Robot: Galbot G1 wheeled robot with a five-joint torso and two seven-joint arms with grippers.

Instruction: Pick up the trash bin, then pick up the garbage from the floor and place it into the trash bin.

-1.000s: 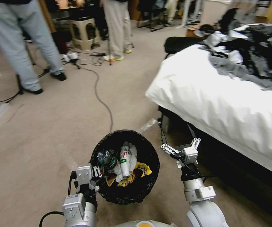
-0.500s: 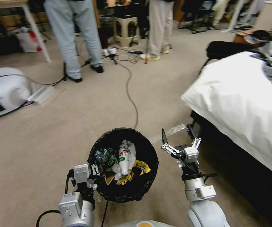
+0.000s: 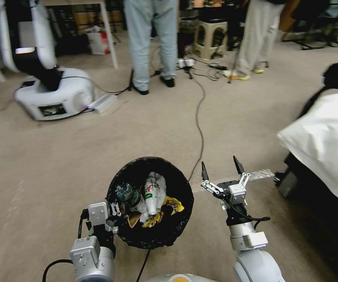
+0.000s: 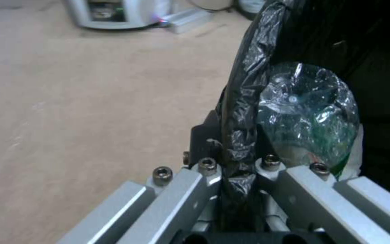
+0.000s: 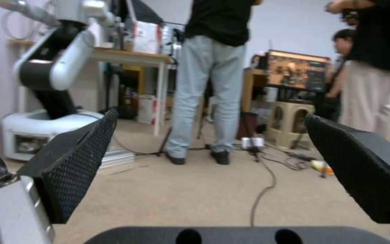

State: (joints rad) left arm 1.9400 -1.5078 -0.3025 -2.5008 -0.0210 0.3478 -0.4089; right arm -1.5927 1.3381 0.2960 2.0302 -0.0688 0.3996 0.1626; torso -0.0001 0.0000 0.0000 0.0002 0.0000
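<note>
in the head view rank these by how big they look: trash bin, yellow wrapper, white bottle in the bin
1. trash bin
2. and 3. white bottle and yellow wrapper: they look about alike, so no ranking.

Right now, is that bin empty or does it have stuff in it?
Partly filled: the trash bin, held by the left hand, contains plastic bottles and a yellow wrapper.

Both arms are silver-grey cylinders with white blocky wrist housings and looping black cables. The right gripper (image 3: 220, 169) carries pointed black fingers (image 5: 75, 162) with cross-hatched pads on grey linkages. The left gripper (image 4: 236, 171) shows grey bars studded with hex screws.
</note>
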